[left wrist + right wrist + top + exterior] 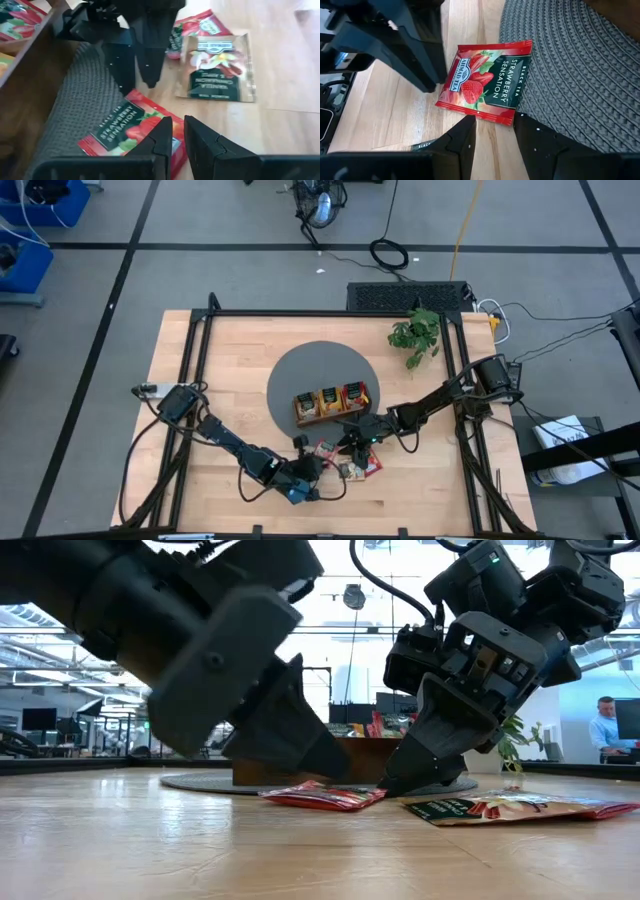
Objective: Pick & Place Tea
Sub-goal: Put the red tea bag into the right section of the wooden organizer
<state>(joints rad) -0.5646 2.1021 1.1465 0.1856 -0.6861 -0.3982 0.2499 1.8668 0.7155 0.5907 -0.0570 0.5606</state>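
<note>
Red sachet [325,448] lies between both grippers in the high view: left gripper [313,464] just beside it on one side, right gripper [349,442] on the other, the tray [331,404] behind them.

In the low view it rests half on the mat [200,783], under both sets of tips.

The left wrist view shows the left fingers nearly together above it, holding nothing; "Strawberry Sensation" is readable.

The right wrist view shows the right fingers apart just before it; I read "Ahmad Tea", "Black Tea". I judge the pick is in hand; next, one gripper must lift an edge.
</note>
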